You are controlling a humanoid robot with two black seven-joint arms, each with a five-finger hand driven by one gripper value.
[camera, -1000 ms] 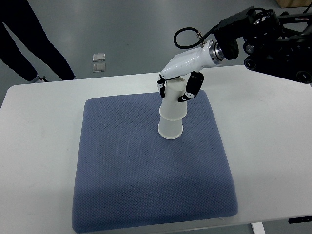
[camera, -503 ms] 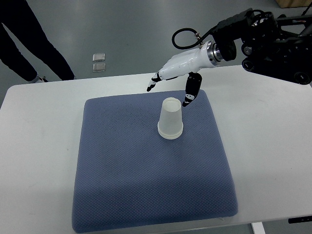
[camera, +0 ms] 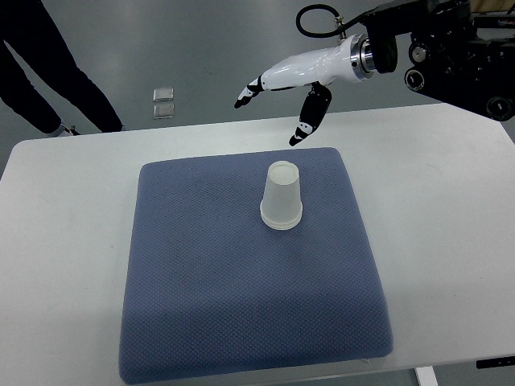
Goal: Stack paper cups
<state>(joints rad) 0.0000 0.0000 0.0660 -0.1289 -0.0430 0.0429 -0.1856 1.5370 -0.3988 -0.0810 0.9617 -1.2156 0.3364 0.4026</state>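
Observation:
A stack of white paper cups [camera: 282, 198] stands upside down on the blue mat [camera: 241, 281], near its far middle. My right hand [camera: 278, 100] is white with black fingertips. It hovers above and behind the cups, over the mat's far edge, with the fingers spread and holding nothing. It does not touch the cups. The left arm is out of view.
The mat lies on a white table [camera: 451, 209]. A person's dark legs [camera: 48, 64] stand on the floor at the far left. Two small square objects [camera: 163, 102] lie on the floor behind the table.
My right hand let go of the cup stack, opened, and rose up and away toward the back. The upper cup settled down over the lower one.

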